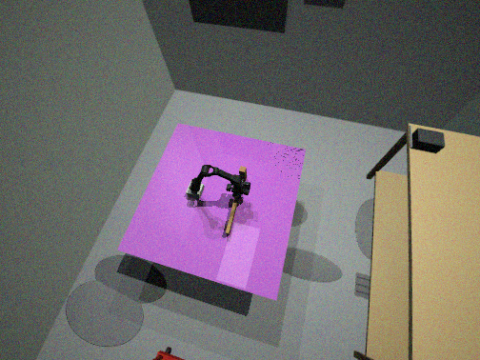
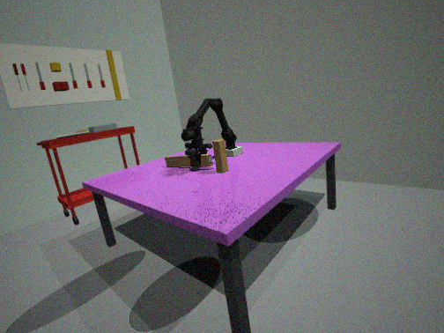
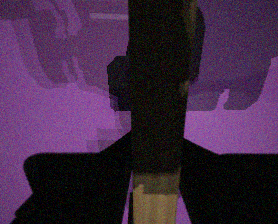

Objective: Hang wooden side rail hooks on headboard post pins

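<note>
The wooden side rail [image 1: 230, 221] [image 2: 177, 161] [image 3: 155, 207] is a long light-brown bar, roughly level, with its far end low over or on the table; contact is not clear. My gripper [image 1: 236, 201] [image 2: 195, 166] [image 3: 149, 134] is shut on the rail, around its part nearer the post. The headboard post [image 1: 243, 170] [image 2: 220, 157] stands upright on the table. The rail's hook end is close beside the post, with a narrow dark gap between them in the exterior view. The hooks, the slot and the pins are too small or hidden to tell.
The purple table [image 1: 164, 213] [image 2: 273, 175] carries the arm on its white base [image 1: 194, 193] [image 2: 234, 151], off to the side of the rail. A red cart [image 2: 88, 136] stands behind the table, and a wooden desk [image 1: 443, 242] stands apart at the right in the top view.
</note>
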